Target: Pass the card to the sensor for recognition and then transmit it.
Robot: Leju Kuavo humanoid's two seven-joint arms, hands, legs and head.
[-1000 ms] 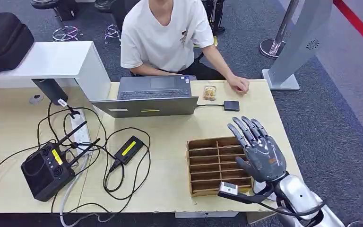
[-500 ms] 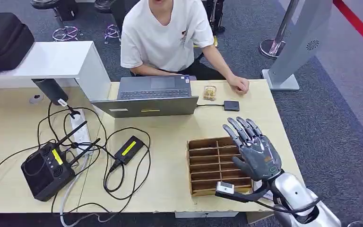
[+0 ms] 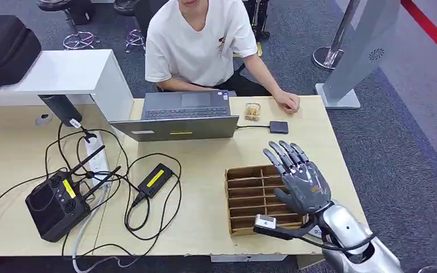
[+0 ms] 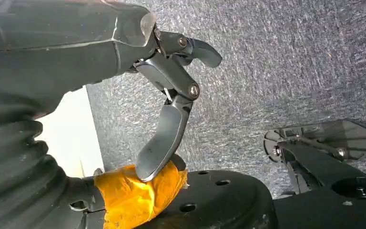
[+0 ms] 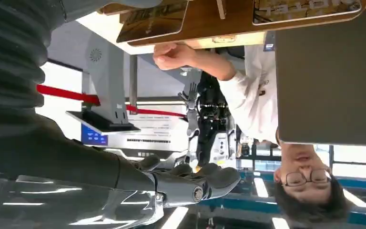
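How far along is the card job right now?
Barely begun. The right hand hovers open over the wooden slotted tray, holding nothing. The left hand hangs by the floor. No card has been picked yet, so picking it, presenting it to the black sensor and handing it over remain.

The right hand (image 3: 302,181) covers the right end of the wooden tray (image 3: 250,196) near the table's (image 3: 205,227) front edge. Cards can be made out inside the tray. The black bag (image 3: 3,48) is cut off at the picture's left edge.

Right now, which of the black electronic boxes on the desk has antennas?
The router-like box at the desk's near left: thin antennas stick up from it. The slim adapter and small sensor pad have none.
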